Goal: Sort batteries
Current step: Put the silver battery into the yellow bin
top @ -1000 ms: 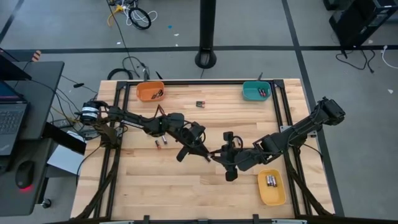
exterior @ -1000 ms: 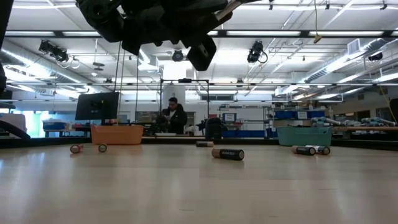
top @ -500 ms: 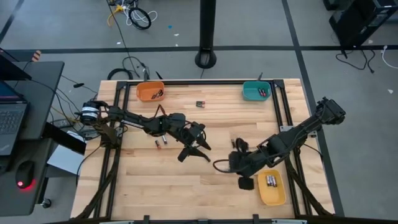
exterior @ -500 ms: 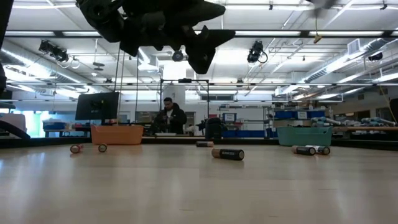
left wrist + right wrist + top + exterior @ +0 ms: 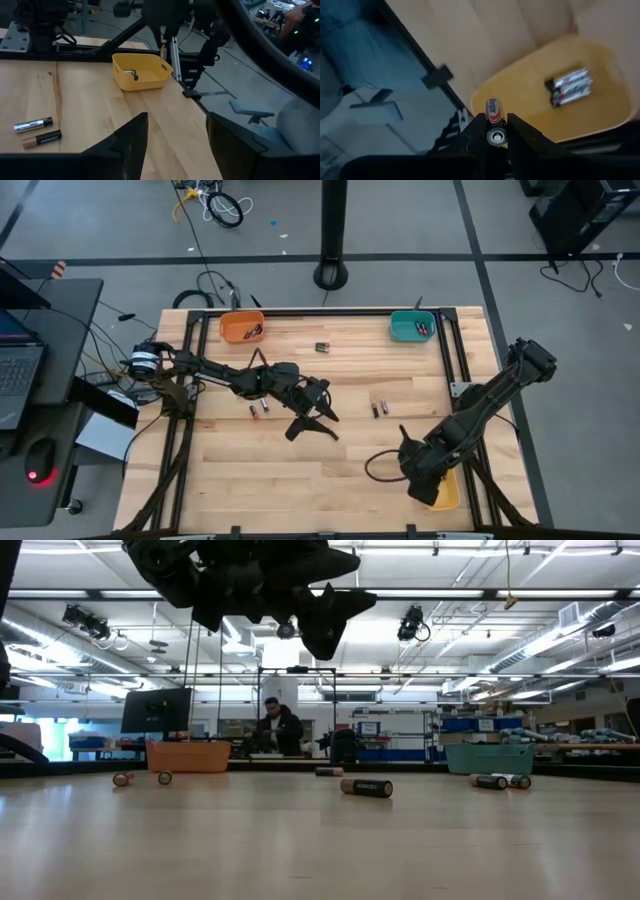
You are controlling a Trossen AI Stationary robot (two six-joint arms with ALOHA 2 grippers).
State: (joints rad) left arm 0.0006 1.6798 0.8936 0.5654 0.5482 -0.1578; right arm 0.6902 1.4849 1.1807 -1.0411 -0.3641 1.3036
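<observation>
My right gripper (image 5: 419,486) hangs over the near left rim of the yellow bin (image 5: 447,492) and is shut on a silvery battery with a red band (image 5: 494,114). Three batteries (image 5: 569,88) lie in that bin. My left gripper (image 5: 314,424) stands open above the table's middle with nothing between its fingers. Loose batteries lie on their sides on the wood: a pair (image 5: 258,409) left of that gripper, a pair (image 5: 380,408) to its right, and a pair farther back. My right gripper pinches the battery between its two fingers, by the end that faces the wrist camera (image 5: 495,135). The battery lies along the fingers and sticks out past their tips. It is lifted clear, above the yellow bin's rim (image 5: 485,87).
An orange bin (image 5: 242,328) stands at the far left and a teal bin (image 5: 411,326) at the far right, both with batteries inside. Black frame rails run along the table's edges. A person sits in the room beyond the table (image 5: 273,728).
My left gripper has opened and stayed at the table's middle. My right gripper, which stood close to it a second ago, has gone toward the table's near right corner with the battery and is now over the yellow bin.
</observation>
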